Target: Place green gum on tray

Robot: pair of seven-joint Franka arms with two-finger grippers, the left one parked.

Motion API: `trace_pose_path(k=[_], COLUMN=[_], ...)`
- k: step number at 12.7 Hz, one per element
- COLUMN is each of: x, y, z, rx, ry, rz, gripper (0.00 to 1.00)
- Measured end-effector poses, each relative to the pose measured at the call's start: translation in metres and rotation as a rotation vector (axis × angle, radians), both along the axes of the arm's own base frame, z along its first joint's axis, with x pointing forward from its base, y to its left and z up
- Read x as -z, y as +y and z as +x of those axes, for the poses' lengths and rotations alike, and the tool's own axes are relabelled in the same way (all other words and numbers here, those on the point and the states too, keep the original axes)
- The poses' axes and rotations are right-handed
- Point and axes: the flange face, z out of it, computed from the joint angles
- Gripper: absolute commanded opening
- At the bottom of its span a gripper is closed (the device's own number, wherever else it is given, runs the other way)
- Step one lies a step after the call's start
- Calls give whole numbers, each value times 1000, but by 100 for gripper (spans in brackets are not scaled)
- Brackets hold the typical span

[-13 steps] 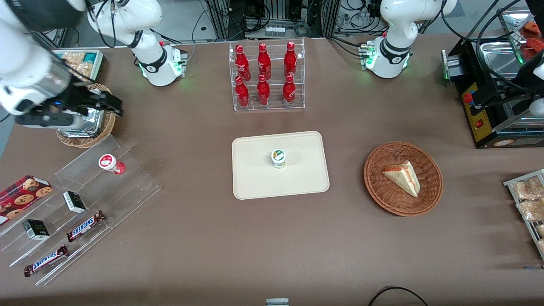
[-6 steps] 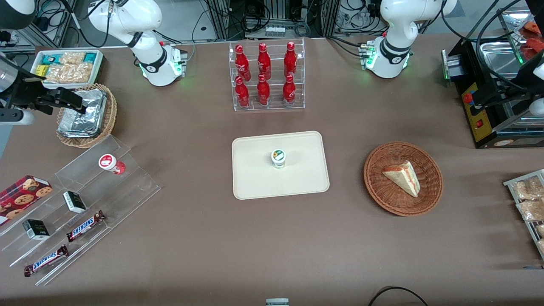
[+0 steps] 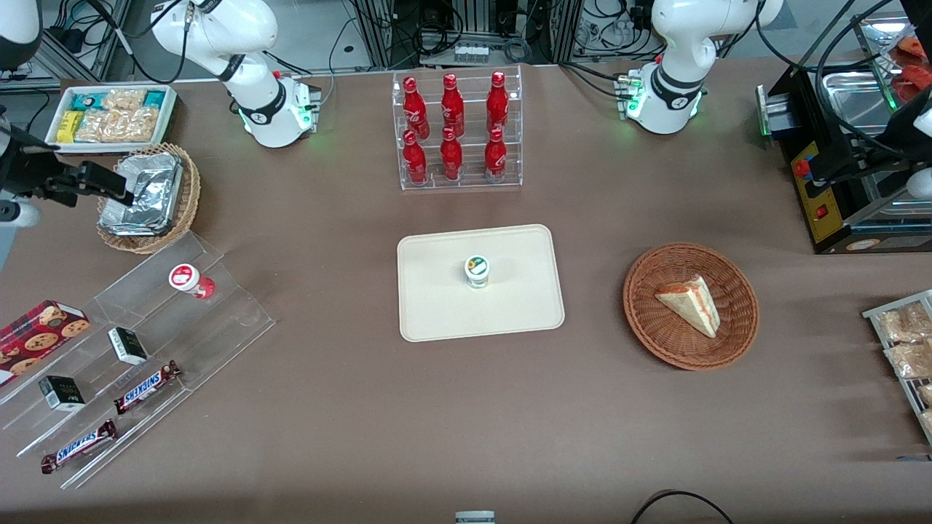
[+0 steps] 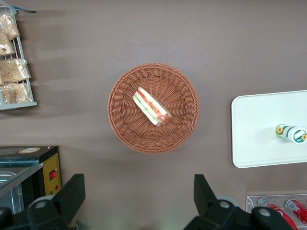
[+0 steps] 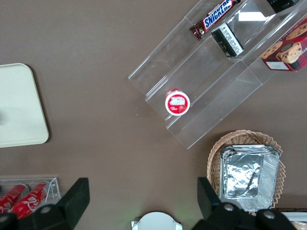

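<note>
The green gum (image 3: 477, 271) stood upright near the middle of the tray (image 3: 437, 306), its white lid facing up, with nothing touching it; the left wrist view showed the same bottle (image 4: 291, 133) on the cream tray (image 4: 254, 139). The gripper (image 3: 109, 184) hung well apart from the tray, toward the working arm's end of the table, above bare table beside the wicker basket (image 3: 186, 211) that held a foil container (image 3: 145, 193). Its fingers (image 5: 72, 201) were spread wide and held nothing. The red-lidded bottle (image 3: 186, 279) stood on the clear acrylic stand (image 3: 218, 313), nearer to the front camera than the basket
</note>
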Motion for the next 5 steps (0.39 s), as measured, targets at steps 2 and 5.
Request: trace_pose_path(k=[2, 5], x=[3, 1], y=[0, -1], z=[13, 20], rx=[0, 0], ry=[1, -5], rz=[-3, -5], gripper=[100, 100])
